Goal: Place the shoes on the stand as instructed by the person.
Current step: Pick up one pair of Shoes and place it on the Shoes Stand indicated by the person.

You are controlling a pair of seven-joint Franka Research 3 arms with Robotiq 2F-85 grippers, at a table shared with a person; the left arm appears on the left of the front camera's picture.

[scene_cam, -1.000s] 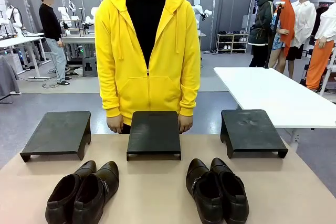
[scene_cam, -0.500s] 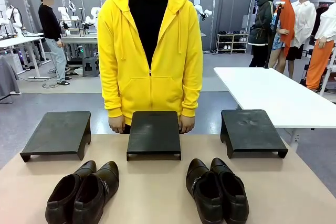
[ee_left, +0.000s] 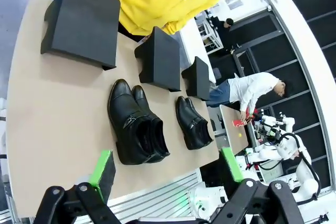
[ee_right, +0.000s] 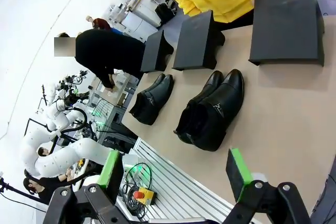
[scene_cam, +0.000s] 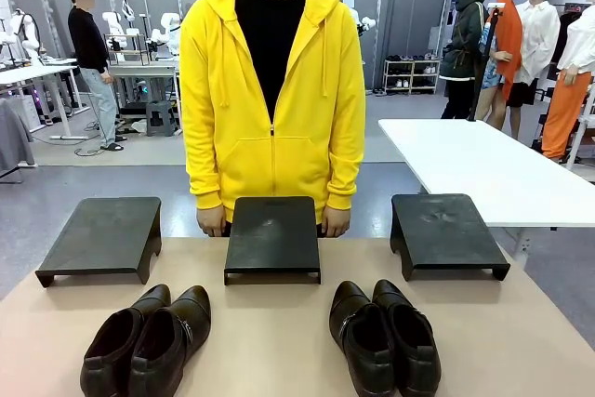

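While the left shoe pair and right shoe pair rest on the table before the three black stands, no placement is done. Left gripper and right gripper are spread, holding nothing; the person is not pointing.

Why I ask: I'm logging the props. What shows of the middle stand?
The middle stand is a low, matte black platform with a flat, faintly scuffed top and short side legs. It sits on the tan table, between the left stand and the right stand, nothing on top. The person's hands hang behind its far corners.
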